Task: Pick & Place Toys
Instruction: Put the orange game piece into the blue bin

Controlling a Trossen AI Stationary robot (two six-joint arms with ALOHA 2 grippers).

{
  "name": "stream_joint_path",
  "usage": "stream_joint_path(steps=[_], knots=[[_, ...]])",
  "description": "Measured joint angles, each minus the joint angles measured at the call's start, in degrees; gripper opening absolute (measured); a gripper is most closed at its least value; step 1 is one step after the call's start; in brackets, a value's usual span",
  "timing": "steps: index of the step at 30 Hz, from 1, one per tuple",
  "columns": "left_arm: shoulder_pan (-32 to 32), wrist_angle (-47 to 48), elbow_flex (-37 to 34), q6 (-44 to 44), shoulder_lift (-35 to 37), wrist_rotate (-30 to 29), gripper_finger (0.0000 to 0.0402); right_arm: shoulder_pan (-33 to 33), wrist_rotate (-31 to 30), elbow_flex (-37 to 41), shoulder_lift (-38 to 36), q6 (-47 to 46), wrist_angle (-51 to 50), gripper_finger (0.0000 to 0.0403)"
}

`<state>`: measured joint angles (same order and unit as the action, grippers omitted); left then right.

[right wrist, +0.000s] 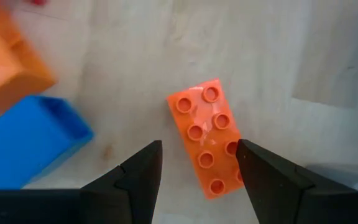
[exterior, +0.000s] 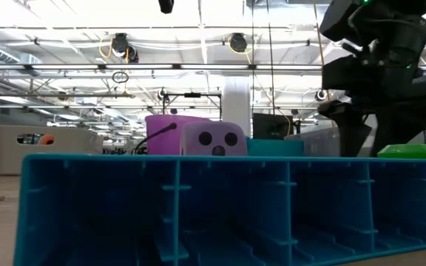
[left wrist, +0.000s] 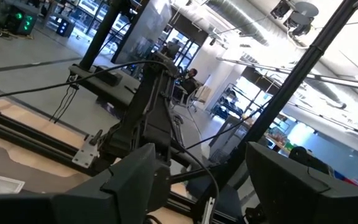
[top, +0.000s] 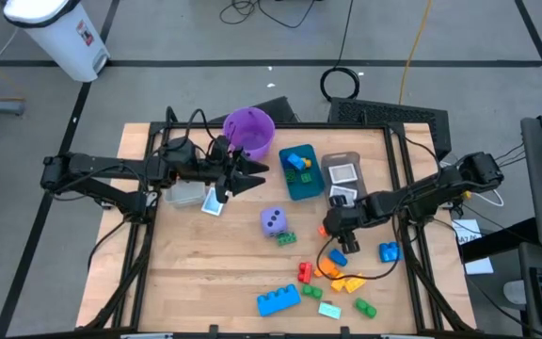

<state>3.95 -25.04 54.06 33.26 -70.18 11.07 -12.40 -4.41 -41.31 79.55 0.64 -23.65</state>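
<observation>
Our right hand hangs spread above an orange brick on the tabletop, while our left hand, also spread, waits beside the purple bucket.

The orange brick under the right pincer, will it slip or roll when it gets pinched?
The orange brick looks like rigid, glossy plastic, so it may slip a little between the open right pincer fingers. It lies flat, studs up, with straight sides, so rolling or tipping seems unlikely. Probably light for its size.

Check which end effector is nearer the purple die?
Right. The left end effector sits up-left of the purple die, by the purple bucket; the right end effector is off to its right.
</observation>
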Motion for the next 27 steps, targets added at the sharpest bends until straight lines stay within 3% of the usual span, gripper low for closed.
stream_joint_path(steps=[16, 27], knots=[[0.0, 0.0, 0.0, -0.4, 0.0, -0.04, 0.0255, 0.14, -4.7, 0.07, 0.04, 1.77, 1.57, 0.0201], [0.0, 0.0, 0.0, -1.08, 0.0, -0.21, 0.0255, 0.23, 6.47, -0.04, -0.07, -2.57, 1.6, 0.0201]])
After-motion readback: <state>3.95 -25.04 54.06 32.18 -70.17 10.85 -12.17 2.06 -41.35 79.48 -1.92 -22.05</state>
